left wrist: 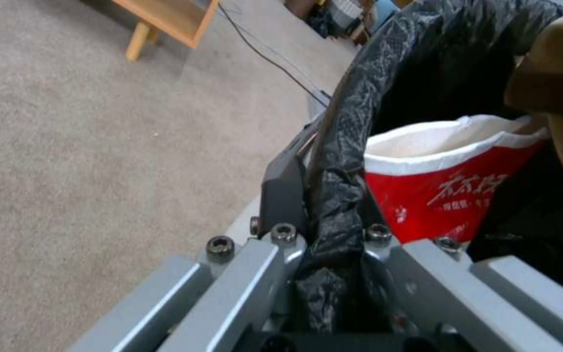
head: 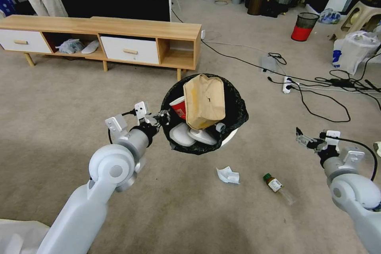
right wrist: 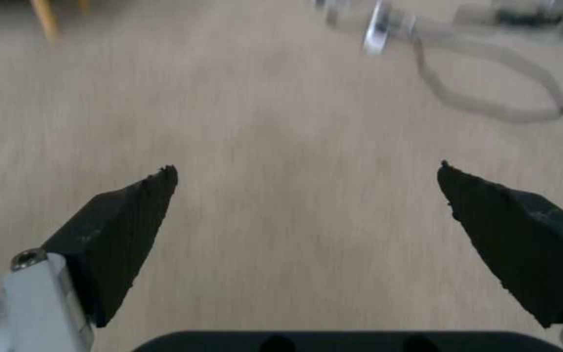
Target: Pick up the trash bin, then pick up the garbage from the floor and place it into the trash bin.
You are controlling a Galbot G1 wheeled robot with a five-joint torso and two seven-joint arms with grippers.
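Beige carpet (head: 59,99) — perhaps low-pile; left pincer (head: 163,118) clamps trash bin (head: 238,105) rim.

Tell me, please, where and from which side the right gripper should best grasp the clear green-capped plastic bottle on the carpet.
Probably from above, across the middle of the clear green-capped plastic bottle: it lies flat on the carpet, clear of the crumpled white tissue. The open right gripper would straddle its narrow body.

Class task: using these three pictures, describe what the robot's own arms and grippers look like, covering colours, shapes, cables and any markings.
Both arms are smooth, pale grey-white tubes with round joint housings and grey disc caps. Each wrist carries a black collar, angular white brackets and a thin black cable. The left gripper has grey metal bars fastened with dark hex bolts. The right gripper has two black, wedge-shaped fingertips on silver mounts.
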